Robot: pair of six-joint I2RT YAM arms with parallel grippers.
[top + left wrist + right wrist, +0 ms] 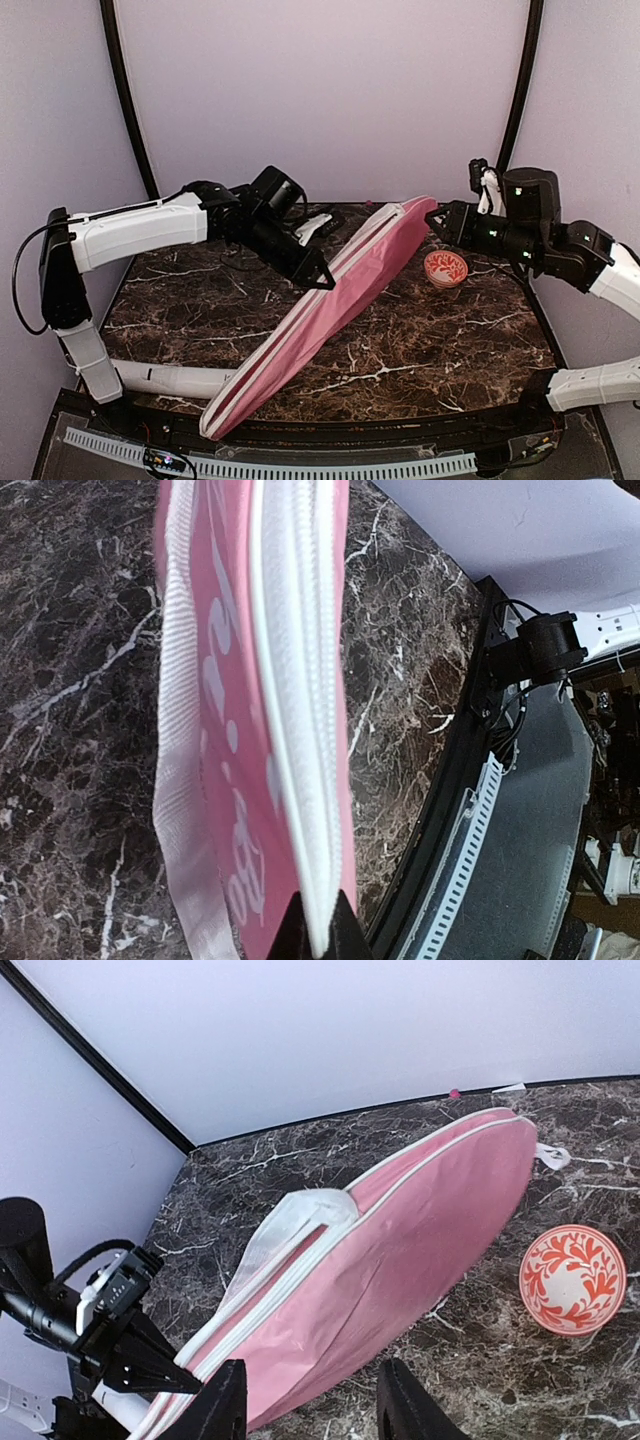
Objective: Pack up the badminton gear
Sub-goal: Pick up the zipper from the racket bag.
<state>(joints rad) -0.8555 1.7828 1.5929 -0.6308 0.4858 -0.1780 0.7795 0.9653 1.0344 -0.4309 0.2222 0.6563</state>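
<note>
The long pink racket-shaped bag (330,310) lies diagonally across the dark marble table, its narrow end over the front edge and its wide end raised at the back. My left gripper (318,278) is shut on its white zipper edge; the left wrist view shows my fingertips (300,935) pinching that edge of the bag (230,680). My right gripper (437,222) is open beside the bag's wide end. In the right wrist view it (312,1410) hovers above the bag (420,1230) without touching. Rackets and shuttlecocks are out of view.
A small red-and-white patterned bowl (445,268) sits on the table right of the bag, below my right gripper; it also shows in the right wrist view (572,1280). The bag's white strap (300,1225) lies along its upper side. A perforated white rail (300,465) runs along the front edge.
</note>
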